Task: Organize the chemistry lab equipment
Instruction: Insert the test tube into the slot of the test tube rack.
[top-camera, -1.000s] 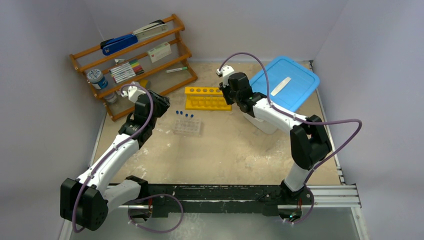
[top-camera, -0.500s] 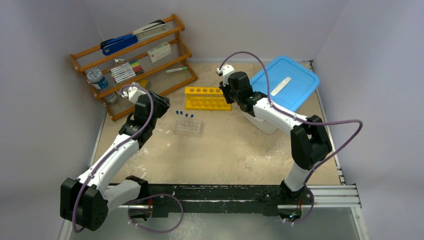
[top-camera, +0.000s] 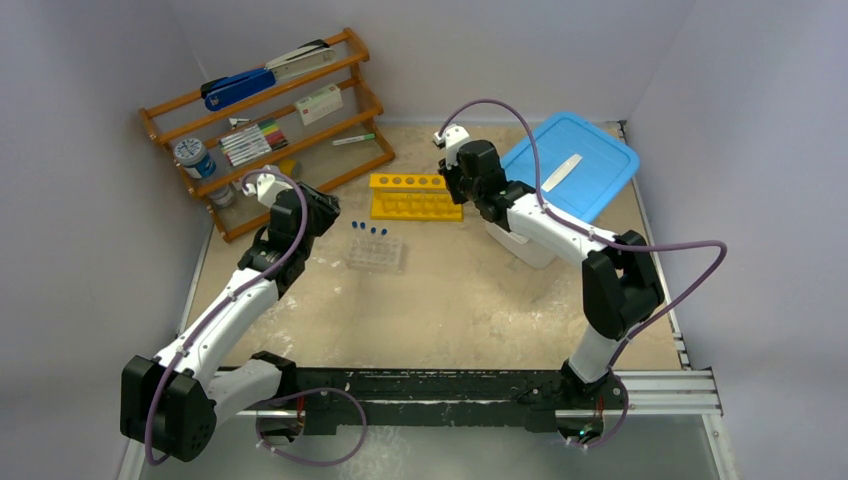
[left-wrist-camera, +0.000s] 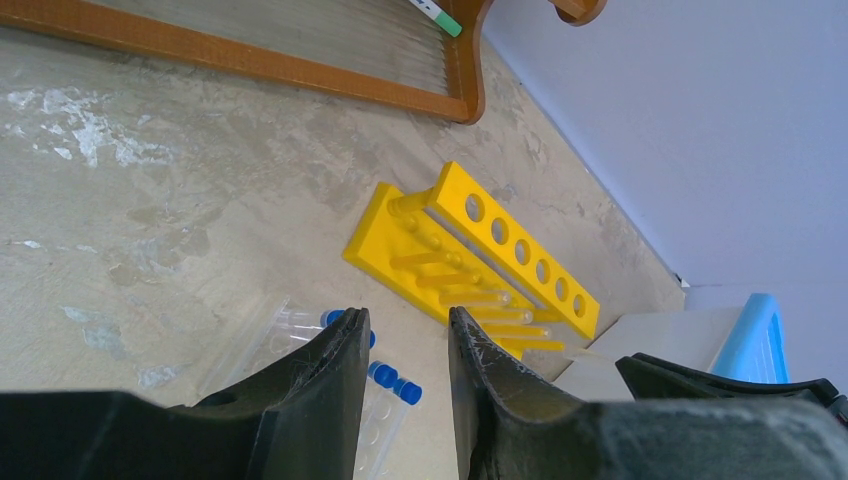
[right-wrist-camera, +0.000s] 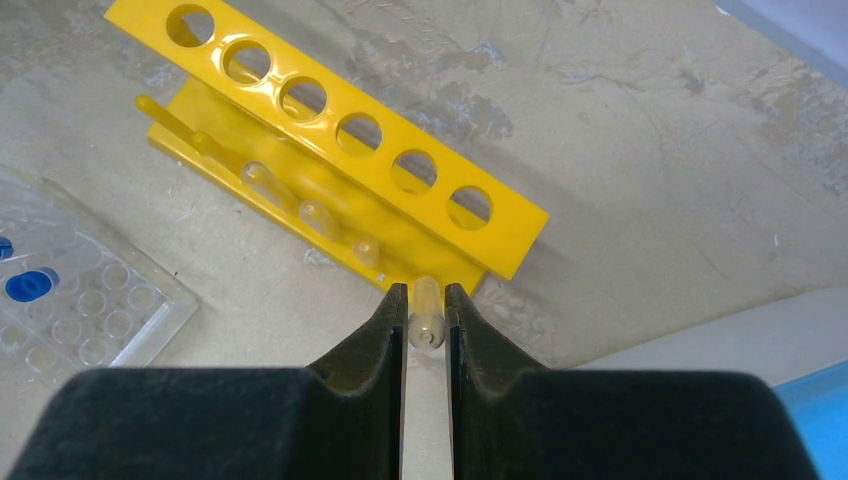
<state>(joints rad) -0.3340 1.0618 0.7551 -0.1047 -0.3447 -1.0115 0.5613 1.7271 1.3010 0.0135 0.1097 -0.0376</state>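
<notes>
The right gripper (right-wrist-camera: 427, 295) pinched a tube (right-wrist-camera: 426, 325) at the rack's (right-wrist-camera: 330, 113) end, the left gripper (left-wrist-camera: 407, 320) stood narrowly open, empty; a skewed pull could drag the rack.

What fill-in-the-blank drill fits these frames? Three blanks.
The yellow rack has ___ holes in its top bar.
The right gripper is shut on a clear tube; the left gripper is ___.
The tubes in the clear tray have ___ caps.
Missing: six, open, blue.
</notes>
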